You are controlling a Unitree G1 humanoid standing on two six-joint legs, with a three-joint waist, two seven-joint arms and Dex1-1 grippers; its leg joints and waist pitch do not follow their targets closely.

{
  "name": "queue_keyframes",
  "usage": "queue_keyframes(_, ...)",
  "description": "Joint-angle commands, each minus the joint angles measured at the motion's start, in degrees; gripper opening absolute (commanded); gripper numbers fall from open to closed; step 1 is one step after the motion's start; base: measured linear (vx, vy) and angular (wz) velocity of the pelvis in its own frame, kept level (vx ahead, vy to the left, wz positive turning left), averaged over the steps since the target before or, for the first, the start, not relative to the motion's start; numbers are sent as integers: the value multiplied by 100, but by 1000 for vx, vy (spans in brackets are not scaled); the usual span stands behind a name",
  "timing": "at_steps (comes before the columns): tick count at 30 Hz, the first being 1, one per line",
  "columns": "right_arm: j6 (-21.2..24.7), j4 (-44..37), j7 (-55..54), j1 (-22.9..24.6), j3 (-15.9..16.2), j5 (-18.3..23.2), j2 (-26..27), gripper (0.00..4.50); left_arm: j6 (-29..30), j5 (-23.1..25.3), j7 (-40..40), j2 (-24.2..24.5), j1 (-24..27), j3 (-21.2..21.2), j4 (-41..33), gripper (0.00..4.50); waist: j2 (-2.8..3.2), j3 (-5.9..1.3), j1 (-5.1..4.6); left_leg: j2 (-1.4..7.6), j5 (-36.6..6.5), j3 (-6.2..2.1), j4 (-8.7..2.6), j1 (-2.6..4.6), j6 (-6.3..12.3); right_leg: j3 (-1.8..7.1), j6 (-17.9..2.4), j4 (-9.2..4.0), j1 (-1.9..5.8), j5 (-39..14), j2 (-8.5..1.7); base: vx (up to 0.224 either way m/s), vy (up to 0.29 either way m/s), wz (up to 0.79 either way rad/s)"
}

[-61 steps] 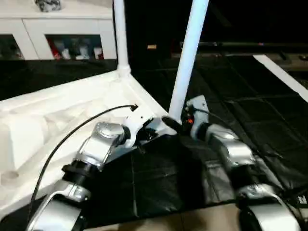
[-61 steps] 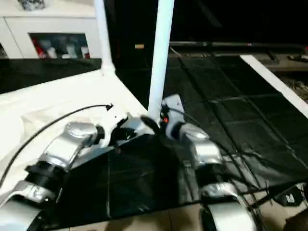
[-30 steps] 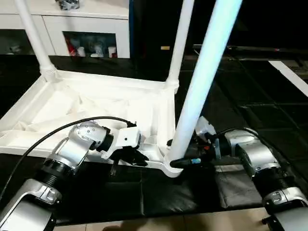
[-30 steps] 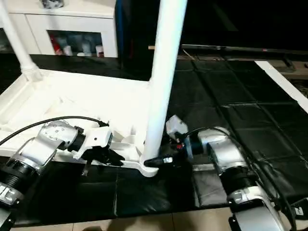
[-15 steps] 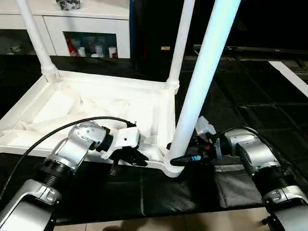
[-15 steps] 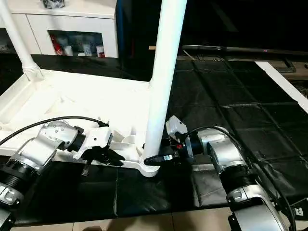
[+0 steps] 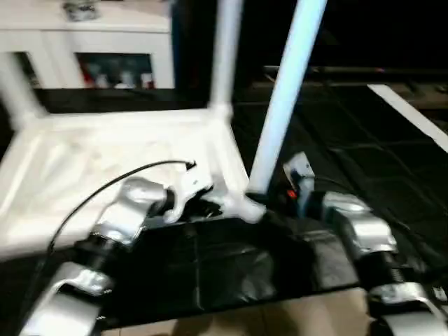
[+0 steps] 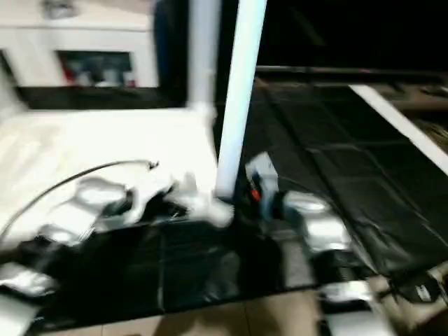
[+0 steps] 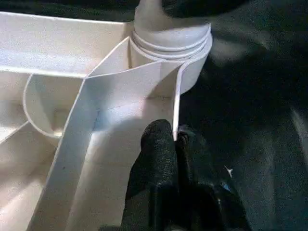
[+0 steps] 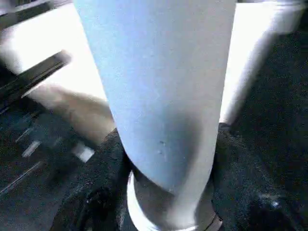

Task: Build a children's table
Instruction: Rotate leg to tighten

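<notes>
left end effector (image 9: 175, 144) pinches tabletop (image 9: 110, 120) rim | right end effector (image 10: 166, 192) clasps leg (image 10: 159, 91)

No text, label, brand, number or sign can be read on anything here.

Your left forearm reaches forward and inward, its gripper (image 9: 175, 144) pinched closed on the thin rim wall of the tabletop (image 9: 72, 159) near the corner socket. Your right forearm angles inward from the other side, its gripper (image 10: 166, 159) clamped around the base of the leg (image 7: 283, 105), one black finger on each side.
</notes>
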Motion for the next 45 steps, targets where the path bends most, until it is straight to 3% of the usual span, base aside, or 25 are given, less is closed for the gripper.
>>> queue_keyframes(1, 338, 421, -571, -290, 354, 169, 950, 202, 268, -309, 902, -726, -391, 175, 14, 0, 48, -336, 14, 28, -1268, -3, -427, -42, -100, 267, -656, -559, 257, -2373, -315, 0, 0, 0)
queue_keyframes(3, 311, 938, -1299, -607, 72, 243, 1183, 202, 292, -311, 1252, -955, -497, 303, 57, 0, 46, -358, 10, 19, -1243, -4, -417, -26, -92, 258, -721, -541, 265, -2226, -306, 0, 0, 0)
queue_keyframes(5, 31, 1186, -1404, -747, 10, 197, 1259, 202, 344, -292, 1382, -1084, -542, 334, 22, 0, 63, -361, -17, 26, -1173, -8, -425, -52, -103, 260, -827, -509, 268, -1955, -299, 0, 0, 0)
queue_keyframes(6, -33, 1196, -1345, -752, 14, 167, 1269, 202, 360, -277, 1400, -1105, -548, 337, 5, 0, 70, -395, 11, 39, -969, 11, -403, -42, -11, 275, -951, -459, 284, -1339, -291, 0, 0, 0)
queue_keyframes(8, -50, 1143, -1282, -708, -2, 99, 1268, 271, 390, -238, 1394, -1099, -544, 343, -34, 0, 71, -403, 23, 39, -663, 20, -393, -67, 108, 279, -1104, -390, 314, -709, -271, 0, 0, 0)
queue_keyframes(10, -48, 1003, -1155, -593, 51, 5, 1190, 277, 380, -173, 1309, -983, -485, 308, -91, 0, 68, -405, 27, 29, -503, 30, -388, -72, 204, 279, -1214, -360, 333, -382, -267, 0, 0, 0)
queue_keyframes(13, -106, 1010, -1134, -564, 36, -18, 1125, 316, 379, -134, 1246, -875, -444, 255, -118, 0, 86, -388, 41, 34, -665, 41, -397, -55, 227, 281, -1224, -400, 337, -589, -286, 0, 0, 0)
queue_keyframes(16, -228, 1053, -1020, -524, 2, 10, 939, 327, 221, -69, 1047, -657, -358, 127, -140, 0, 93, -376, 44, 43, -868, 30, -416, -54, 168, 283, -1143, -438, 334, -960, -306, 0, 0, 0)
queue_keyframes(19, -379, 973, -683, -424, 35, 29, 657, 356, -95, 7, 727, -394, -255, -30, -145, 0, 111, -386, 45, 55, -876, 24, -416, -39, 158, 282, -1142, -429, 327, -886, -298, 0, 0, 0)
queue_keyframes(24, -564, 607, 345, -196, 168, 3, -34, 400, -525, 54, 6, 91, -95, -203, -108, 0, 109, -381, 57, 57, -833, 37, -404, -54, 224, 290, -1256, -400, 341, -636, -292, 0, 0, 0)
queue_keyframes(28, -708, 229, 1566, 11, 404, 76, -602, 428, -1132, -10, -783, 532, -14, -449, -68, 0, 102, -369, 94, 64, -962, 37, -404, -45, 262, 287, -1230, -423, 342, -824, -295, 0, 0, 0)
queue_keyframes(35, -572, -111, 3196, 39, 750, 390, -1218, 428, -1802, -171, -2321, 1178, 126, -816, -202, 0, 120, -374, 198, 104, -971, 49, -396, -20, 308, 280, -1348, -388, 317, -824, -300, 0, 0, 0)
queue_keyframes(41, -496, -139, 3806, -9, 1034, 373, -1346, 412, -2145, -108, -2800, 1446, 135, -1052, -190, 0, 127, -362, 258, 117, -1131, 50, -413, -11, 159, 285, -1359, -381, 302, -938, -307, 0, 0, 0)
queue_keyframes(45, -459, -174, 4014, -9, 1185, 368, -1375, 372, -2239, -137, -2965, 1476, 154, -1099, -215, 0, 102, -365, 302, 115, -1117, 53, -408, -9, 118, 291, -1301, -382, 299, -1029, -313, 0, 0, 0)
